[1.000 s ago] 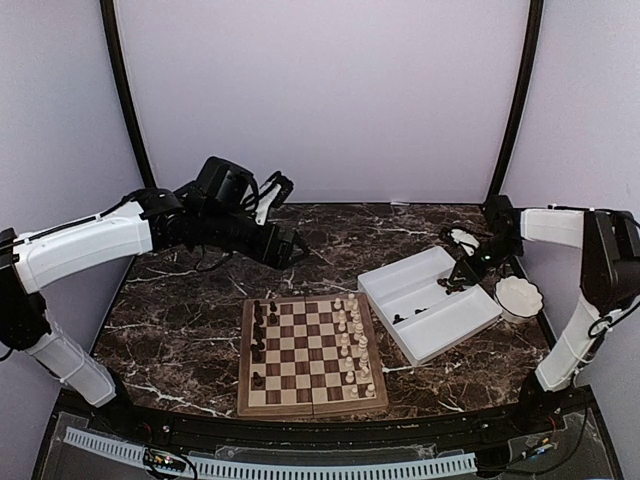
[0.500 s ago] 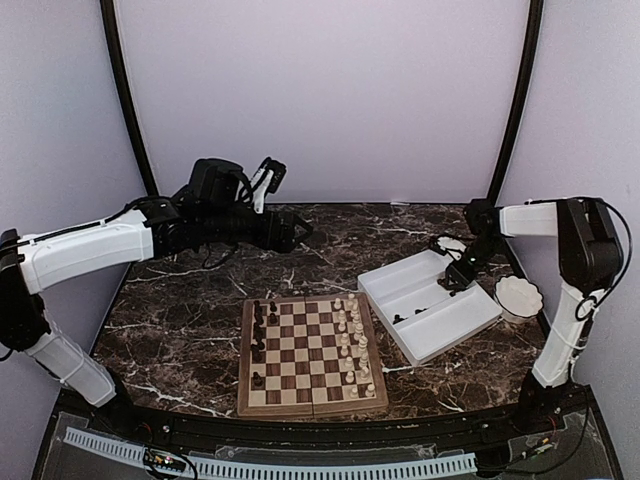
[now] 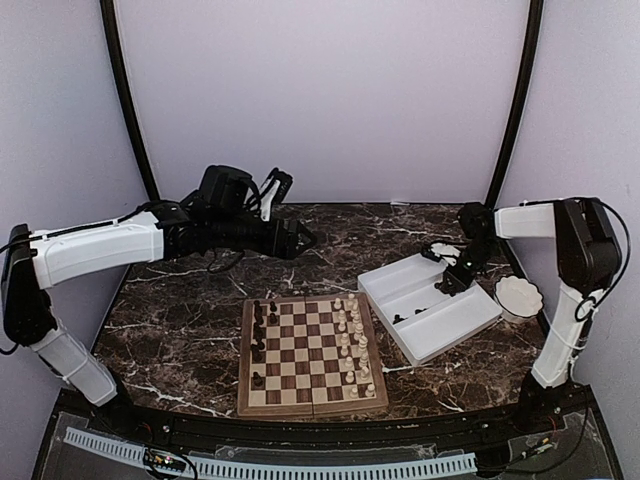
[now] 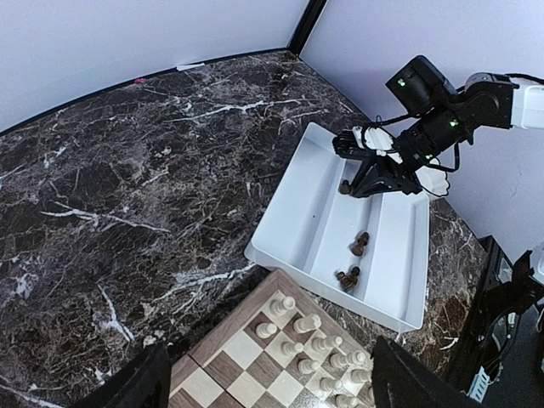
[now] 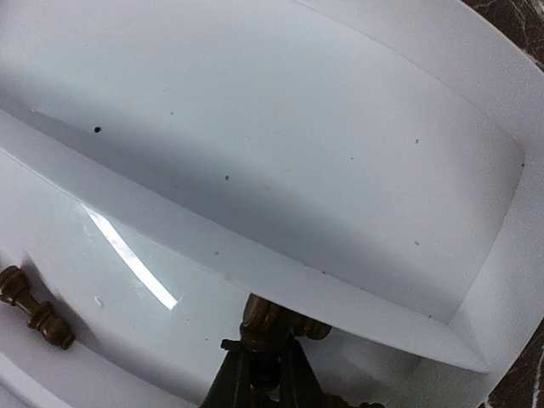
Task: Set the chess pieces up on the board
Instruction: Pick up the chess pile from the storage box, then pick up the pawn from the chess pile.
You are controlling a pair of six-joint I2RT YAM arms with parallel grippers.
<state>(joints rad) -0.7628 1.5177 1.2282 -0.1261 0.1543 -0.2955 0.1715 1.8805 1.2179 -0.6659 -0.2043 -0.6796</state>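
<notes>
Gripping one dark chess piece (image 5: 265, 316) in the white tray (image 5: 357, 153), the right gripper (image 5: 259, 357) is clamped on it (others lie nearby). Next comes a clean lift and a carry to the board (image 3: 310, 350). The left gripper (image 3: 300, 240) hangs with its jaws apart. No writing is legible.

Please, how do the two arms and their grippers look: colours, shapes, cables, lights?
Both arms, left arm and right arm, have white tubular links with black joints. Loose black cables run along them. The left gripper and right gripper are mostly black; small green lights glow on the right wrist.
</notes>
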